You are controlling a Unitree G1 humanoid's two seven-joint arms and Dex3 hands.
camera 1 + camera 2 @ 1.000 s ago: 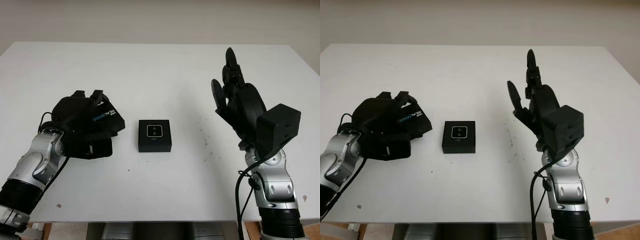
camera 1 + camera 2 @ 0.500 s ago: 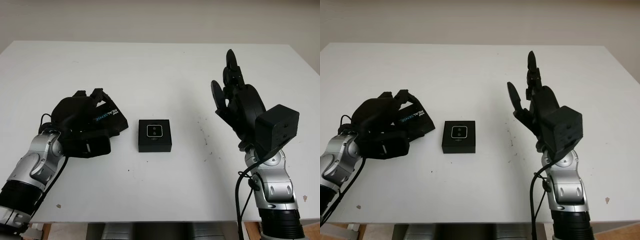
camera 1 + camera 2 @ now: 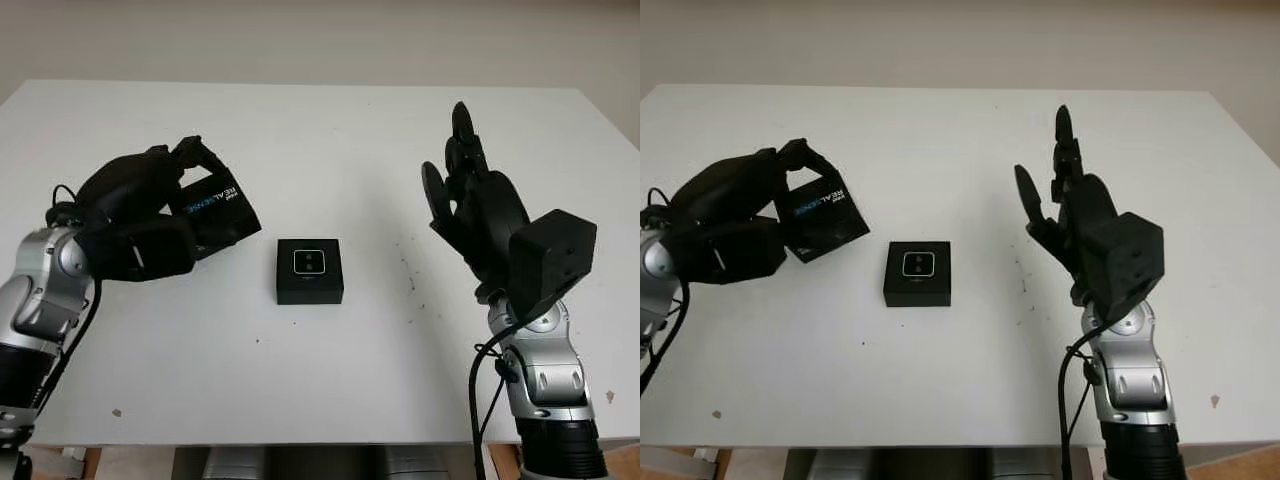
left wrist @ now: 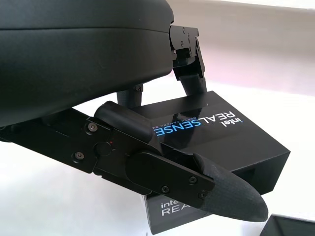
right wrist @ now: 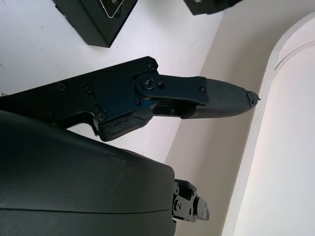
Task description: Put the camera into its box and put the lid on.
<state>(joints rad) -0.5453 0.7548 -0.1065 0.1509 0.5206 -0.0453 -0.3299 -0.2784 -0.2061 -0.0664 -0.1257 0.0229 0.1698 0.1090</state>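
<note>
Leftmost, the left hand (image 3: pixel 135 215) was clamped on the lid (image 3: pixel 212 212), a black sleeve printed with white and blue lettering, holding it tilted and clear of the counter (image 3: pixel 320 130), probably so it could be carried across and lowered over the box. Just to that hand's right, and apart from the lid, the box (image 3: pixel 309 271) sat flat on the counter with the camera (image 3: pixel 309 262) already seated in it, lens face up. Well to the box's right, the right hand (image 3: pixel 470 205) was raised and open, holding nothing, seemingly kept out of the way. One lid, one box, one camera; two hands.
</note>
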